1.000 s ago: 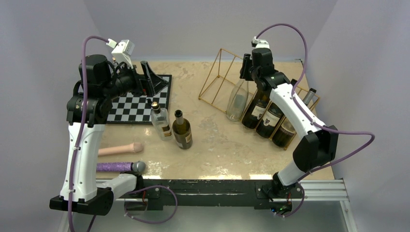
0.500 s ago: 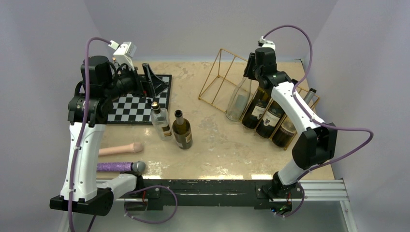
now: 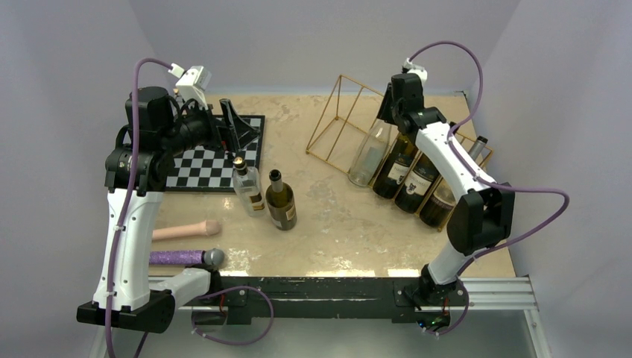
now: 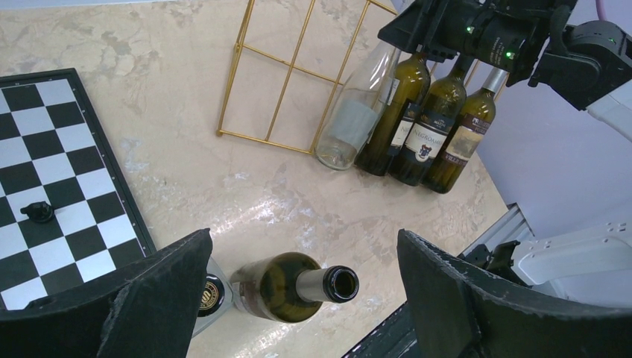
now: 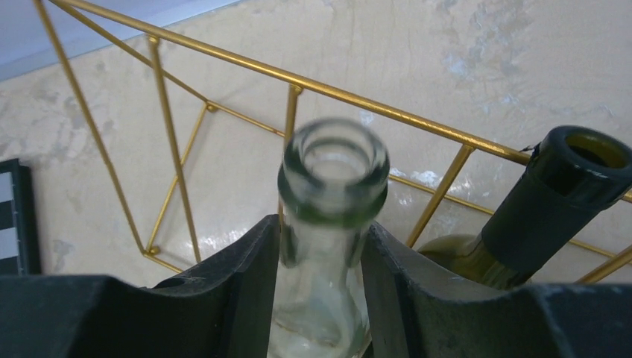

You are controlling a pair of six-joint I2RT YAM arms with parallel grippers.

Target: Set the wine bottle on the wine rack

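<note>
At the wine rack (image 5: 294, 88) | right claw (image 5: 324, 253) opening around clear glass bottle (image 5: 333, 168) neck | bottle axis leans along slot, mouth toward claw | left claw (image 4: 305, 298) spread, well apart.

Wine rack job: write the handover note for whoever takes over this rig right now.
Right tool: opening around the neck of the clear bottle, which lies in the wine rack beside three dark wine bottles.
Left tool: open, holding nothing, hovering near the chessboard.
Done: four bottles are in the rack.
Left: finish releasing the clear bottle, then rack the green wine bottle and probably the small gold-capped bottle standing beside it on the table.
</note>
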